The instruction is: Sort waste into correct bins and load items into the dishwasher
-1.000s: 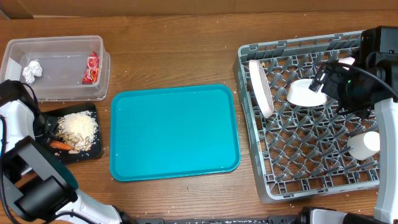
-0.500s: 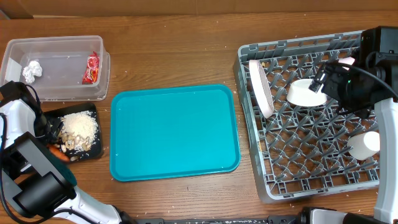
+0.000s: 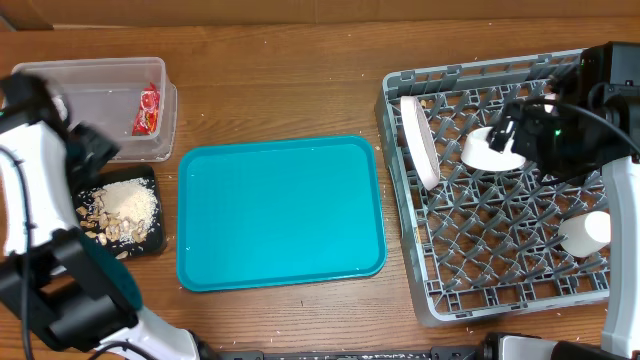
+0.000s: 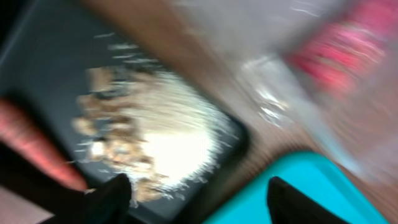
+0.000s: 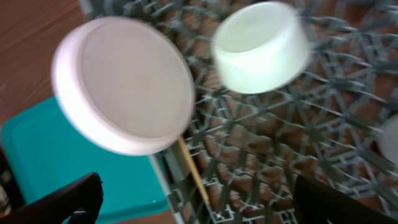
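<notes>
Claw states: left claw [image 4: 198,202] has its jaws apart with nothing between them, over the far edge of the black tray [image 4: 43,68]. The right claw [image 5: 199,202] is spread wide and empty, above the dish rack [image 3: 500,250].

Black tray holds food scraps [image 3: 125,205] and carrot [image 4: 28,140]. Clear tub [image 3: 100,90] holds red wrapper [image 3: 150,110].

Rack holds plate [image 3: 420,140] on edge, bowl [image 3: 490,148] and cup [image 3: 585,232]. Teal tray [image 3: 280,210] lies mid-bench.

one clear tub [image 3: 100,95], one red wrapper [image 3: 148,110]. one black tray [image 4: 43,56], one heap of food scraps [image 3: 125,205], one carrot [image 4: 31,143]. one teal tray [image 3: 280,212]. one grey dish rack [image 3: 500,262], one plate [image 3: 418,140], two white bowls [image 3: 490,148] [image 3: 585,232]. one thin chopstick [image 5: 189,168] shows; whether there is a second cannot be told.
</notes>
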`<state>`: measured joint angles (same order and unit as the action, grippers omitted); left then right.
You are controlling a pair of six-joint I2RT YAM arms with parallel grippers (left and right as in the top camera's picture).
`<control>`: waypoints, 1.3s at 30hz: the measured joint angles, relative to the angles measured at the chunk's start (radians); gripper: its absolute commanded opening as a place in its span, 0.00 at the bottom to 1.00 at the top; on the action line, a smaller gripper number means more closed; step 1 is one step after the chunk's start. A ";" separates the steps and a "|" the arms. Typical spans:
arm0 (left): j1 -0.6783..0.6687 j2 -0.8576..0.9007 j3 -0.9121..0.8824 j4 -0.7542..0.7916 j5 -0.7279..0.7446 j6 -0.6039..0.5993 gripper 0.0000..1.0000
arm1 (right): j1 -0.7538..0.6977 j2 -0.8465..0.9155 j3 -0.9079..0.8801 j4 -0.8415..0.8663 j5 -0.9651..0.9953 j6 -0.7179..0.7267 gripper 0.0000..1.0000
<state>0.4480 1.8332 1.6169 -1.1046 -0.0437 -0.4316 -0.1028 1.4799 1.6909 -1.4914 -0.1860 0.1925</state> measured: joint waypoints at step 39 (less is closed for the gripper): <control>-0.507 -0.276 0.069 -0.541 0.024 0.269 0.91 | 0.164 -0.013 -0.046 -0.064 -0.101 -0.198 1.00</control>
<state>-0.0586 1.5570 1.6859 -1.6459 -0.0200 -0.1623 0.0612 1.4670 1.6451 -1.5551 -0.2867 -0.0055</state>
